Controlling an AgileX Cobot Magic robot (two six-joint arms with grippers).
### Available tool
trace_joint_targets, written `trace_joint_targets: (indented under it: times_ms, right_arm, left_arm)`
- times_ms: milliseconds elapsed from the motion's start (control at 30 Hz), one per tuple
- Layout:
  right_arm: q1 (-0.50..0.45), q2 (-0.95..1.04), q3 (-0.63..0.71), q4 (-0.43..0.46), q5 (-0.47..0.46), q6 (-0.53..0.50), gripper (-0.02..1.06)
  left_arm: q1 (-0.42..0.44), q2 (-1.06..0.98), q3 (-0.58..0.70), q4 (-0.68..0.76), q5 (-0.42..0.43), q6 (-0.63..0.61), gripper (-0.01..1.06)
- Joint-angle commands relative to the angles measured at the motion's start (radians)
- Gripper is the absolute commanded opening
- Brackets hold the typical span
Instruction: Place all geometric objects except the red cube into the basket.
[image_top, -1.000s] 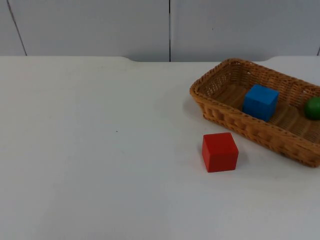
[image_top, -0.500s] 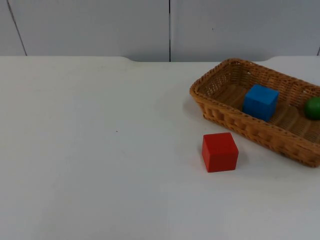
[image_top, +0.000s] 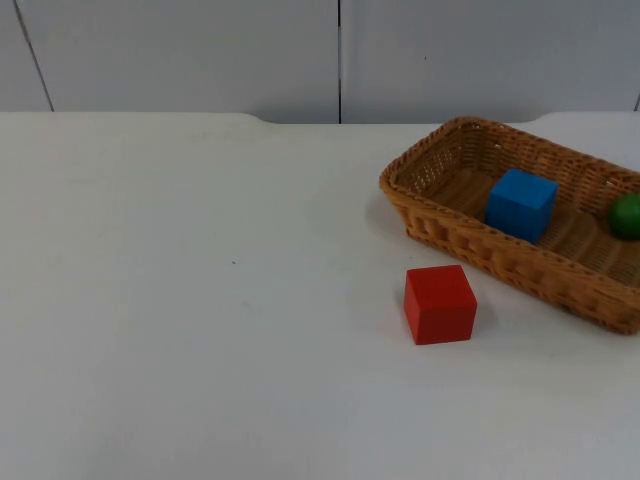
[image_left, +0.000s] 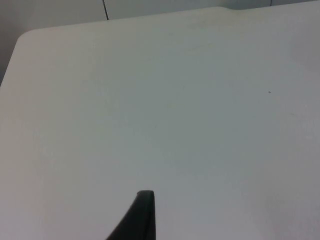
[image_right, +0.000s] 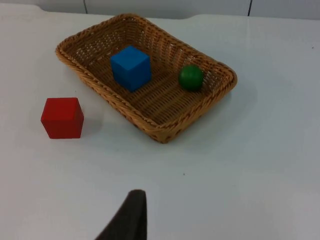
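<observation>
My left gripper (image_left: 145, 200) waits over bare white desk (image_top: 200, 300); whether its jaws are released or clenched I cannot tell. The red wooden cube (image_top: 440, 304) sits on the desk, just beside the woven wicker basket (image_top: 450, 235) at its 7 o'clock. Inside lie the blue wooden cube (image_top: 521, 204) and, toward 3 o'clock, the green ball (image_top: 627, 215). My right gripper (image_right: 132, 202) hangs back; jaws likewise unclear. Blocks look light, rigid, best pinched on flat faces; the ball would roll

basket (image_top: 470, 245) and green ball (image_top: 628, 215) cut by top view's right edge
</observation>
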Motion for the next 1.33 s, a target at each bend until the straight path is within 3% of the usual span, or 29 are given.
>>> trace_joint_targets:
  times_ms: [0,300,533,1067,1200,1300]
  right_arm:
    - [-0.002,-0.003,0.009,0.008,-0.009,0.006,1.05]
    - [-0.012,-0.003,0.009,0.008,-0.009,0.006,1.05]
    - [-0.120,-0.003,0.009,0.008,-0.011,0.006,1.05]
    - [-0.127,-0.003,0.009,0.008,-0.011,0.006,1.05]
    - [-0.127,-0.003,0.009,0.008,-0.011,0.006,1.05]
    - [-0.127,-0.003,0.009,0.008,-0.011,0.006,1.05]
  left_arm:
    - [0.003,-0.003,0.006,-0.009,-0.006,0.000,1.05]
    - [0.003,-0.003,0.006,-0.007,-0.006,0.000,1.05]
    - [0.003,-0.003,0.006,-0.007,-0.006,0.000,1.05]
    - [0.007,-0.003,0.006,-0.007,-0.006,0.000,1.05]
    - [0.112,-0.003,0.006,-0.004,-0.006,0.000,1.05]
    - [0.144,-0.003,0.006,-0.003,-0.006,0.000,1.05]
